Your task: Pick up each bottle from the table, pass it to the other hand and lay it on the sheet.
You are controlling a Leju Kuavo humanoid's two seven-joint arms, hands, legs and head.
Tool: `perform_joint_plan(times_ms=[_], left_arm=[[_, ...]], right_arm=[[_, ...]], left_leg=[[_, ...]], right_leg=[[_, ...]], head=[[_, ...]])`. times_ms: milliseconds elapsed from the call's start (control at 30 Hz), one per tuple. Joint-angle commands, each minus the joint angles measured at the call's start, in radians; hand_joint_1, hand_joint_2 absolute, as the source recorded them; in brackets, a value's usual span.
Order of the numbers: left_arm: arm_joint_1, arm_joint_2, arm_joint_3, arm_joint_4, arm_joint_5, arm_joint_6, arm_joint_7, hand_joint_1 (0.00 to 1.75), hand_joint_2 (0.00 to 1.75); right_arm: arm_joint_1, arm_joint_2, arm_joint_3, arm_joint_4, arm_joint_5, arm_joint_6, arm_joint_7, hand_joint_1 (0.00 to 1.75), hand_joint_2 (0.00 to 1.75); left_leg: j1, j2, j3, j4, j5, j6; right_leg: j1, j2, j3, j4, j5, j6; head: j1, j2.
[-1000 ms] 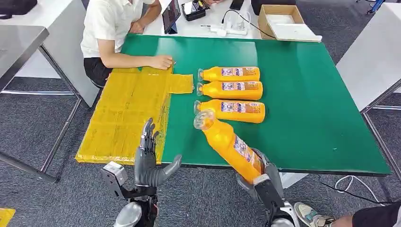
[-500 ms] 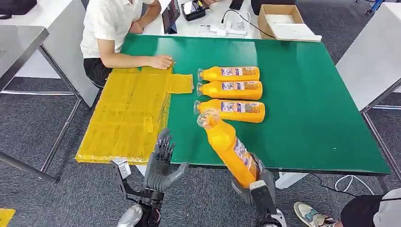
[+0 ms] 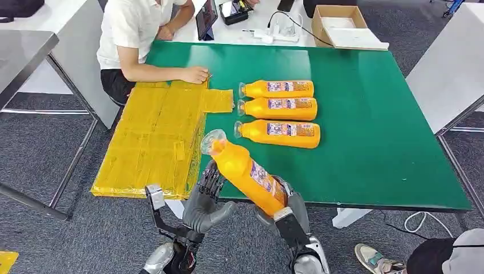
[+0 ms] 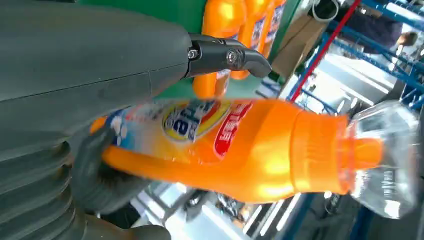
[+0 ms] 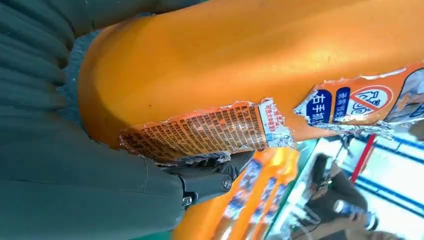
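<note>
My right hand (image 3: 288, 205) grips an orange bottle (image 3: 246, 177) by its base, above the table's front edge, its clear cap tilted up towards the yellow sheet (image 3: 151, 137). My left hand (image 3: 204, 197) stands right beside the bottle, fingers upright and spread, thumb stretched out under it. In the left wrist view the bottle (image 4: 250, 145) lies across the palm side, the thumb (image 4: 220, 55) straight and apart from it. The right wrist view shows the bottle's torn label (image 5: 200, 130) against my palm. Three more orange bottles (image 3: 279, 89), (image 3: 279, 108), (image 3: 282, 132) lie side by side on the green table (image 3: 371, 114).
A person (image 3: 137, 34) sits at the table's far left corner with a hand (image 3: 197, 75) on the sheet's far edge. A cardboard box (image 3: 339, 25) and cables lie on a white table behind. Another person's shoe (image 3: 371, 260) shows at the lower right.
My right hand has swung the bottle leftwards, its cap now over the sheet's edge. My left hand has moved right and come up close beside the bottle.
</note>
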Motion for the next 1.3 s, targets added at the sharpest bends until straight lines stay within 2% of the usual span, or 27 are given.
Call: perform_joint_plan(times_ms=[33,200,233,367,400,500,600,667,700,733,800,833,933,967,1000,1100,1200,1233,1267,1300], left_arm=[[-0.084,0.019,-0.013,0.067,0.047,-0.019,0.018,0.0,1.75],[-0.09,0.019,-0.009,0.064,0.066,-0.007,0.024,0.0,1.75],[-0.097,0.015,-0.007,0.077,0.073,0.002,0.032,0.0,1.75],[-0.115,0.002,-0.007,0.098,0.087,0.024,0.036,0.0,1.75],[-0.12,-0.001,-0.004,0.1,0.088,0.034,0.033,0.0,1.75],[-0.123,-0.002,-0.004,0.1,0.088,0.036,0.033,0.0,1.75],[-0.132,-0.006,-0.004,0.099,0.115,0.047,0.038,0.0,1.75],[-0.138,-0.003,-0.013,0.097,0.122,0.036,0.04,0.0,1.75],[-0.138,-0.004,-0.015,0.098,0.122,0.036,0.04,0.0,1.75],[-0.138,-0.003,-0.017,0.099,0.131,0.029,0.042,0.0,1.75],[-0.14,-0.001,-0.023,0.103,0.15,0.011,0.047,0.0,1.75],[-0.138,-0.003,-0.024,0.106,0.178,-0.015,0.046,0.87,1.75],[-0.138,-0.003,-0.024,0.106,0.178,-0.015,0.046,0.87,1.75],[-0.138,-0.003,-0.024,0.106,0.178,-0.015,0.046,0.87,1.75],[-0.138,-0.003,-0.024,0.106,0.178,-0.015,0.046,0.87,1.75],[-0.138,-0.003,-0.024,0.106,0.178,-0.015,0.046,0.87,1.75],[-0.138,-0.003,-0.024,0.106,0.178,-0.015,0.046,0.87,1.75],[-0.138,-0.003,-0.024,0.106,0.178,-0.015,0.046,1.73,1.75],[-0.136,0.002,-0.028,0.1,0.195,-0.038,0.041,1.75,1.75],[-0.133,0.005,-0.03,0.092,0.2,-0.049,0.035,1.75,1.75]], right_arm=[[-0.099,0.018,0.071,0.181,0.007,0.01,-0.014,1.55,1.75],[-0.117,0.028,0.125,0.24,0.059,-0.019,-0.031,1.52,1.75],[-0.124,0.033,0.138,0.251,0.069,-0.028,-0.033,1.52,1.75],[-0.134,0.039,0.18,0.26,0.106,-0.046,-0.033,1.54,1.75],[-0.134,0.041,0.191,0.26,0.117,-0.054,-0.032,1.54,1.75],[-0.134,0.043,0.193,0.26,0.118,-0.056,-0.031,1.54,1.75],[-0.14,0.039,0.225,0.267,0.113,-0.034,-0.033,1.4,1.75],[-0.145,0.039,0.233,0.279,0.112,-0.039,-0.031,1.4,1.75],[-0.148,0.038,0.233,0.282,0.111,-0.039,-0.031,1.4,1.75],[-0.152,0.038,0.236,0.291,0.112,-0.045,-0.034,1.38,1.75],[-0.159,0.04,0.243,0.301,0.099,-0.034,-0.043,1.4,1.75],[-0.158,0.044,0.238,0.298,0.07,-0.01,-0.053,1.38,1.75],[-0.158,0.044,0.238,0.298,0.07,-0.01,-0.053,1.38,1.75],[-0.158,0.044,0.238,0.298,0.07,-0.01,-0.053,1.38,1.75],[-0.158,0.044,0.238,0.298,0.07,-0.01,-0.053,1.38,1.75],[-0.158,0.044,0.238,0.298,0.07,-0.01,-0.053,1.38,1.75],[-0.158,0.044,0.238,0.298,0.07,-0.01,-0.053,1.38,1.75],[-0.158,0.044,0.238,0.298,0.07,-0.01,-0.053,1.34,1.75],[-0.158,0.042,0.245,0.295,0.066,0.0,-0.054,1.17,1.75],[-0.156,0.041,0.244,0.296,0.059,0.006,-0.053,0.65,1.75]], left_leg=[[0.001,0.0,0.003,-0.001,0.0,-0.001],[0.001,0.004,0.011,-0.001,-0.004,-0.002],[0.001,0.002,0.005,-0.001,-0.001,-0.001],[0.001,0.003,0.012,-0.001,-0.004,-0.002],[0.001,0.001,0.005,-0.001,-0.001,-0.001],[0.001,0.0,0.005,-0.001,-0.001,-0.001],[0.001,0.001,0.006,0.0,-0.002,-0.001],[0.001,0.0,0.002,-0.001,0.0,-0.001],[0.001,0.001,0.009,-0.001,-0.003,-0.002],[0.0,0.0,0.005,-0.001,-0.001,-0.001],[0.001,0.0,0.005,-0.001,-0.001,-0.001],[0.001,0.0,0.004,-0.001,-0.001,-0.001],[0.001,0.0,0.008,-0.001,-0.003,-0.002],[0.0,0.0,0.003,-0.001,0.0,-0.001],[0.001,0.0,0.007,-0.001,-0.002,-0.001],[0.001,-0.001,0.002,-0.001,0.0,-0.001],[0.001,0.0,0.005,-0.001,-0.001,-0.001],[0.001,0.0,0.007,-0.001,-0.002,-0.001],[0.001,0.0,0.009,0.0,-0.003,-0.002],[0.001,0.0,0.003,-0.001,0.0,-0.001]], right_leg=[[0.001,-0.001,0.003,-0.001,0.0,-0.002],[0.002,0.003,0.01,-0.001,-0.003,-0.003],[0.001,0.001,0.004,-0.001,-0.001,-0.001],[0.002,0.002,0.011,0.0,-0.004,-0.003],[0.001,0.001,0.004,-0.001,-0.001,-0.001],[0.001,0.0,0.005,-0.001,-0.001,-0.002],[0.001,0.0,0.005,0.0,-0.002,-0.002],[0.001,0.0,0.002,-0.001,0.0,-0.001],[0.002,0.0,0.009,-0.001,-0.003,-0.003],[0.001,0.0,0.004,-0.001,-0.001,-0.002],[0.001,0.0,0.005,-0.001,-0.002,-0.002],[0.001,-0.001,0.004,-0.001,-0.001,-0.001],[0.001,0.0,0.008,-0.001,-0.003,-0.003],[0.0,-0.001,0.003,0.0,-0.001,-0.001],[0.001,0.0,0.006,-0.001,-0.002,-0.002],[0.001,-0.001,0.002,0.0,-0.001,-0.001],[0.001,-0.001,0.004,-0.001,-0.001,-0.002],[0.001,-0.001,0.007,-0.001,-0.002,-0.002],[0.001,-0.001,0.009,0.0,-0.003,-0.003],[0.001,-0.001,0.003,0.0,-0.001,-0.001]], head=[[0.0,0.0],[0.0,0.0],[0.0,0.0],[0.0,0.0],[0.0,0.0],[0.0,0.0],[0.0,0.0],[0.0,0.0],[0.0,0.0],[0.0,0.0],[0.0,0.0],[0.0,0.0],[0.0,0.0],[0.0,0.0],[0.0,0.0],[0.0,0.0],[0.0,0.0],[0.0,0.0],[0.0,0.0],[0.0,0.0]])
